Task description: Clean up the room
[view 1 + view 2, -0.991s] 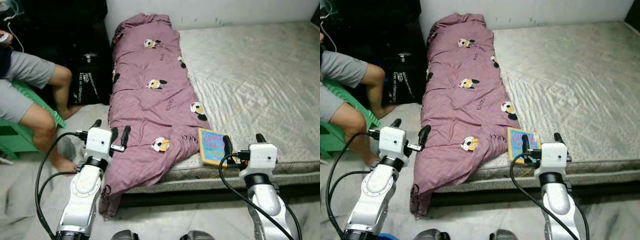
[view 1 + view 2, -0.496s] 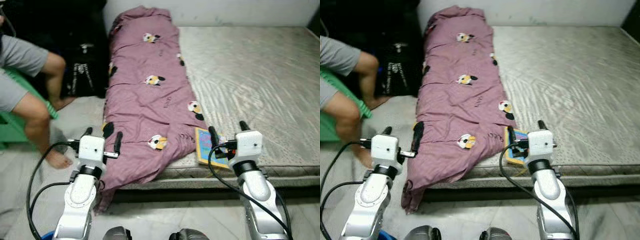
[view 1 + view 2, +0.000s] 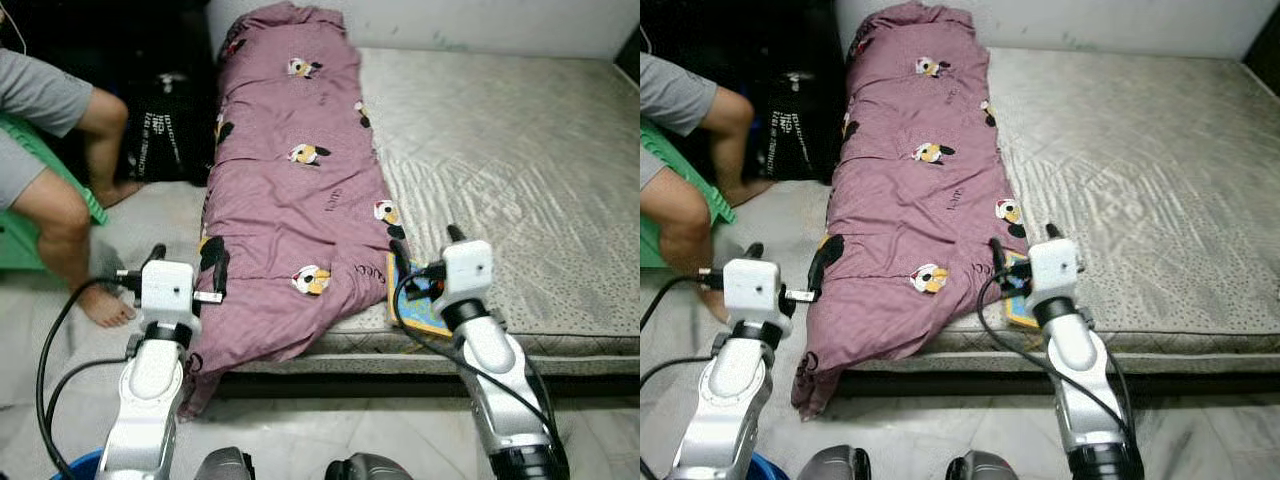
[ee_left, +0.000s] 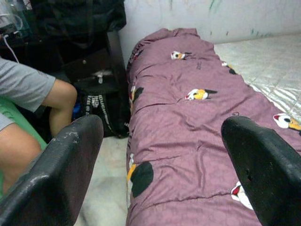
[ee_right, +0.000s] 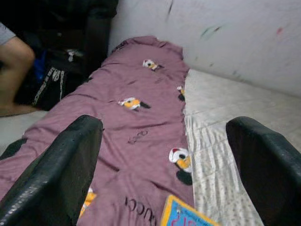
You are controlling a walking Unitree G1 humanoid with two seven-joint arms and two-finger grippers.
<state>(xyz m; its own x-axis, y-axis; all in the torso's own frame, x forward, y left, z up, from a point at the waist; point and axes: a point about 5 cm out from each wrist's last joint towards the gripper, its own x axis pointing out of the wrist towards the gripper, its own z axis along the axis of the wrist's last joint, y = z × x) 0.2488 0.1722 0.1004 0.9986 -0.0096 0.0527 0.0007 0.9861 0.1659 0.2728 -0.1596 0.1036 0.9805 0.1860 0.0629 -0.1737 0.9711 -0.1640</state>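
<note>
1. Since a second ago the robot has stepped closer and a little to its right, so the whole scene has slid across the head views; the quilt and book themselves lie where they lay.
2. As it closed in, the right gripper (image 3: 423, 254) came forward over the near edge of the mattress (image 3: 520, 150) and now hangs just above the colourful book (image 3: 418, 300), fingers spread wide with nothing between them.
3. Meanwhile the left gripper (image 3: 187, 265) has come up beside the hanging edge of the purple quilt (image 3: 295, 190), its fingers also wide apart and empty; one fingertip looks to be just at the cloth, though I cannot tell if it touches.
4. To my eye this means the tidying is only starting: both arms are placed to take hold, but nothing is picked up or folded yet.
5. Along the robot's left side of the bare mattress the quilt lies in a long roll, its near end spilling over the edge toward the floor; the book sits at that near edge, lying against the quilt's corner.
6. Round about, a person (image 3: 45, 150) sits on a green seat (image 3: 25, 250) at the left, bare feet on the pale floor, with a black bag (image 3: 165, 130) beside the bed and a white wall behind.
</note>
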